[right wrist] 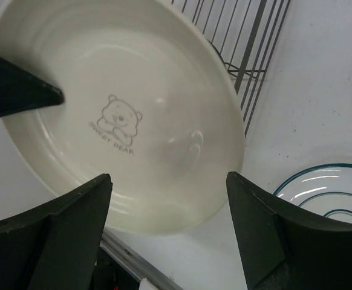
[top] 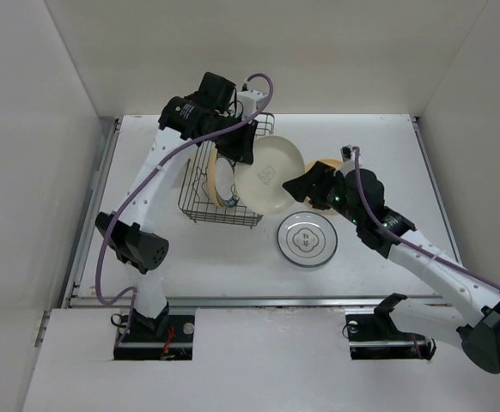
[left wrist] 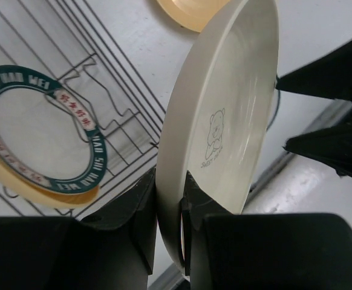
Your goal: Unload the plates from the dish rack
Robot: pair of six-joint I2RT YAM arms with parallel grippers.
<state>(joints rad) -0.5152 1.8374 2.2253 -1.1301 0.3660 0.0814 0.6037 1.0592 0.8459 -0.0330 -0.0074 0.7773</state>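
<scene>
My left gripper (top: 243, 153) (left wrist: 170, 181) is shut on the rim of a cream plate (top: 270, 174) (left wrist: 224, 121) with a small bear mark, held on edge just right of the dish rack (top: 200, 204). My right gripper (top: 293, 187) (right wrist: 169, 177) is open, its jaws both in front of that plate's face without touching it. In the rack (left wrist: 112, 121) a white plate with a dark green rim (left wrist: 40, 133) leans on a tan plate (left wrist: 19, 184). A white plate with a blue-green rim (top: 307, 239) (right wrist: 327, 193) lies flat on the table.
A tan plate (top: 326, 163) (left wrist: 191, 12) lies on the table behind my right arm. Rack wires (right wrist: 248, 48) stand just beyond the held plate. White walls close in the table on the left, right and back.
</scene>
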